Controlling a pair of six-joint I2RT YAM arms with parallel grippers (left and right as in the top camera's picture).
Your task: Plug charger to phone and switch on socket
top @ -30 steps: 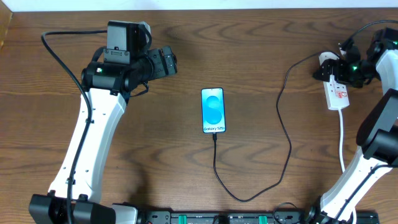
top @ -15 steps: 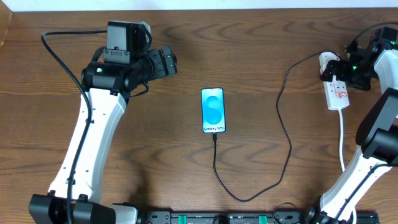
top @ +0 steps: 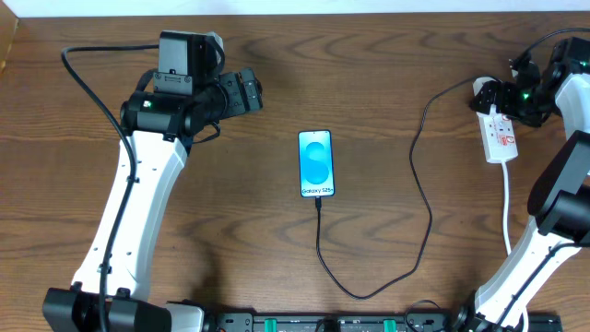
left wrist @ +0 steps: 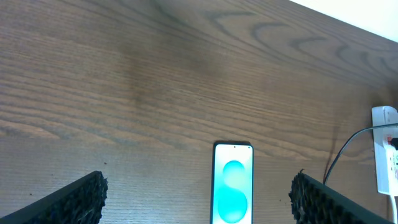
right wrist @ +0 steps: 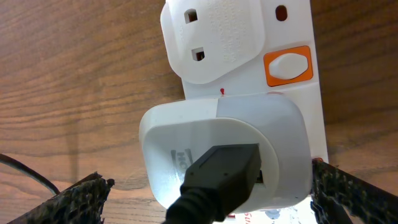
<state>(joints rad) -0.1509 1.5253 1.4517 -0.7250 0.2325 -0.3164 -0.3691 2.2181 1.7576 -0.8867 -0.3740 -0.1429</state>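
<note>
The phone [top: 316, 164] reads "Galaxy S25+", with bare table [top: 230, 231] on both sides. The left gripper [left wrist: 199, 199] and the right gripper [right wrist: 217, 193], over the socket [right wrist: 295, 25], are wide open and empty.

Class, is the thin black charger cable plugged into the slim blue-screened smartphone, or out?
In: overhead, the plug tip of the thin black cable meets the bottom edge of the blue-screened smartphone.

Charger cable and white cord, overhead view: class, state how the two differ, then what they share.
The charger cable is thin and black; the white cord is thicker. The charger cable sweeps in a wide loop from the phone to the socket; the white cord runs almost straight from the socket toward the near edge of the table. Both lie on the table and end at the socket.
</note>
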